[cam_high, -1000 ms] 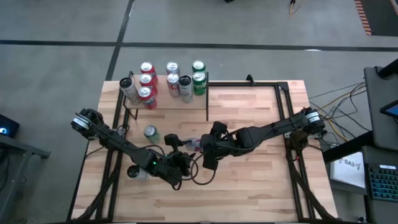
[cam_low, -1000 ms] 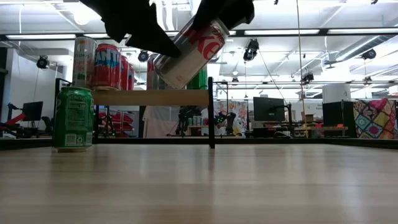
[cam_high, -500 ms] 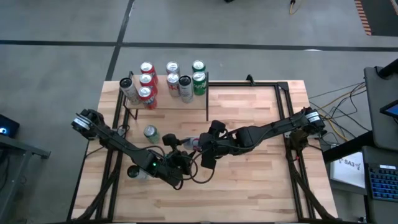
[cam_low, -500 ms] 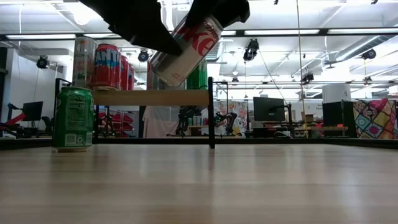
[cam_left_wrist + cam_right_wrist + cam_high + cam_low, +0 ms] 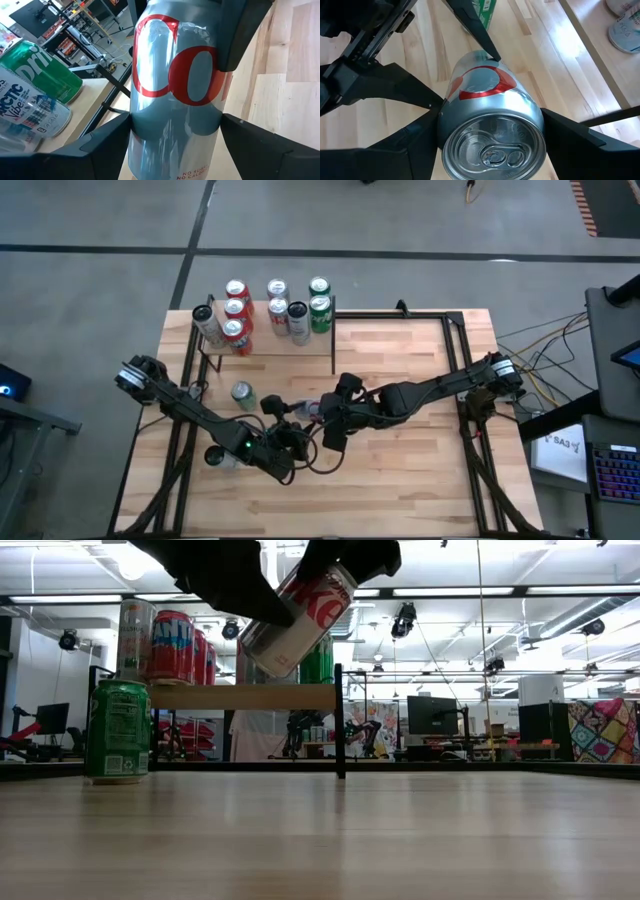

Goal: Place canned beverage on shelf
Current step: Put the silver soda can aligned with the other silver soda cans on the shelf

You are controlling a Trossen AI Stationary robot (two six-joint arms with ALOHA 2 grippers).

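- Fingers on both arms are clamped on the same silver can [image 5: 298, 618] w/ red lettering. Your left gripper [image 5: 175, 130] has it by the body, a dark finger pressed on each side of the can.
- Your right gripper [image 5: 490, 125] grips it at the top end; in the right wrist view the pull-tab lid faces the cam and a finger [image 5: 580, 137] sits tight on each flank.
- Low view: can is tilted, lid end up toward the right, well clear of the table [image 5: 400, 840], hanging in front of the shelf [image 5: 240, 696] and roughly level w/ the cans on it.
- High view: both grippers meet around mid-table, left arm [image 5: 190, 408] coming in from the left edge, right arm [image 5: 430, 392] from the right edge. Can itself is mostly hidden between them from up there.
- Shelf sits at the far left part of the table, light board w/ thin black posts. It already carries a bunch of cans: red ones [image 5: 236, 310], silver/white ones [image 5: 277, 298], a dark-topped one [image 5: 298, 315] and green ones [image 5: 319, 305].
- One green can [image 5: 242, 393] stands upright on the table near the shelf, close to the left arm, apart from both grippers.
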